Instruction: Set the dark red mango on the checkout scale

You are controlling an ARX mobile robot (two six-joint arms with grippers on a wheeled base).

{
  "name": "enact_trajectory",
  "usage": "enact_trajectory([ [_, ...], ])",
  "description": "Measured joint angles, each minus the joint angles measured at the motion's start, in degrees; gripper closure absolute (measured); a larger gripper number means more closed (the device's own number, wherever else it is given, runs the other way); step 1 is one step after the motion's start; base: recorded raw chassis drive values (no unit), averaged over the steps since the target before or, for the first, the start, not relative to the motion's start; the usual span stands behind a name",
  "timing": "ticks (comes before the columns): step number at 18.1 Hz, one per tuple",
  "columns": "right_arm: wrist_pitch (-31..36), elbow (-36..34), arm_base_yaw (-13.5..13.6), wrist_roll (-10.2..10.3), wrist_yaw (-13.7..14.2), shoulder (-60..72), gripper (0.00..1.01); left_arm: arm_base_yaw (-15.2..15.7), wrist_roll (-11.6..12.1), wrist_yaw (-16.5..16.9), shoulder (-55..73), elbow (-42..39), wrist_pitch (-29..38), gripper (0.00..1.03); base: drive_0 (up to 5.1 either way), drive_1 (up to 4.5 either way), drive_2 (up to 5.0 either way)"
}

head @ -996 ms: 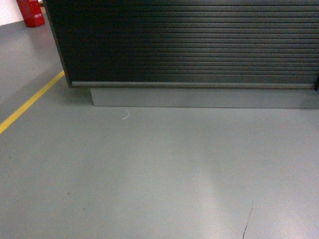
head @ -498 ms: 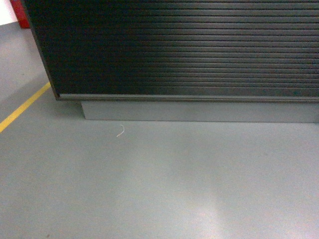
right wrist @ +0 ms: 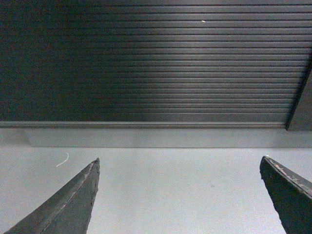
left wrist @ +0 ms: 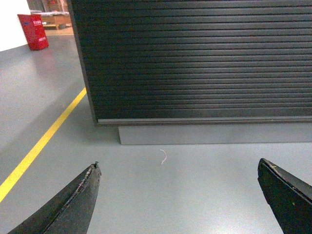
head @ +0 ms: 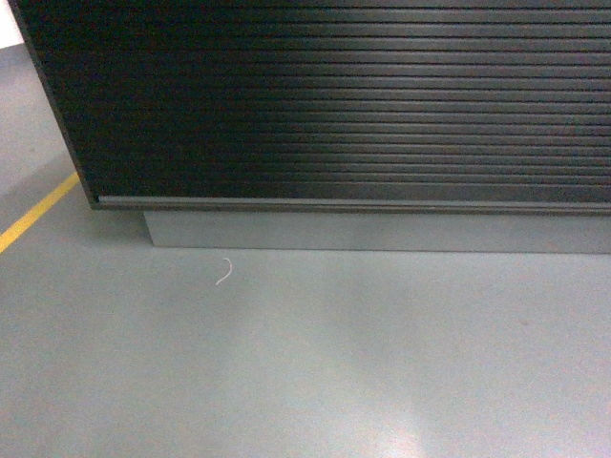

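Note:
The checkout (head: 344,105) fills the upper part of the head view: a dark counter with a ribbed slatted front (left wrist: 204,58) on a grey plinth (head: 382,232). Its left corner shows in the left wrist view, and its front spans the right wrist view (right wrist: 146,63). My left gripper (left wrist: 178,168) is open over bare grey floor, nothing between its fingers. Open too is my right gripper (right wrist: 179,165), which holds nothing. The dark red mango and the scale are out of view. Neither gripper shows in the head view.
A yellow floor line (head: 33,215) runs along the left (left wrist: 41,141). A small white thread (head: 225,272) lies on the grey floor before the plinth (left wrist: 163,156). A red crate (left wrist: 33,31) stands far back left.
The view has closed in on the checkout and shifted right: the counter front looms larger, the thread sits lower, the red crate has left the head view.

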Motion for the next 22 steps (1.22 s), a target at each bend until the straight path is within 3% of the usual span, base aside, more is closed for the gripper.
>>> enact_trajectory([
  [22, 0.0, 0.0, 0.0, 0.0, 0.0, 0.0, 0.03, 0.0, 0.0, 0.0, 0.0, 0.0, 0.0, 0.05, 0.1, 3.51, -3.4],
])
